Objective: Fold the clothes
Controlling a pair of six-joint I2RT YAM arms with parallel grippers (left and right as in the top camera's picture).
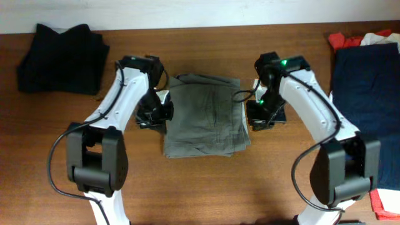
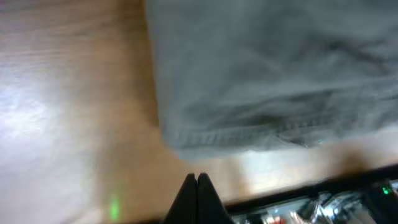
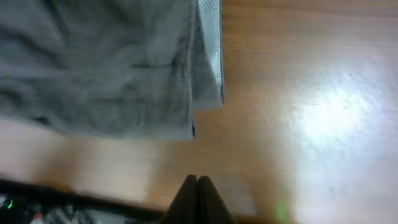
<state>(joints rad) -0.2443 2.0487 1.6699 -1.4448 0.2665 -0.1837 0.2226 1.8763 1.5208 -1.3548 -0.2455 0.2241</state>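
Even light from above, soft wrist views.
From above we see the folded grey garment (image 1: 204, 115) sharp and evenly lit, with soft shadows beside it; both wrist views are blurred, with white glare on the table (image 3: 329, 112) right of the garment in one, left in the other.

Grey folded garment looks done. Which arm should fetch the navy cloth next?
Right, probably. The right gripper sits on the side of the folded grey garment nearest the flat navy cloth; the left gripper would have to cross over the garment. Both are shut and empty.
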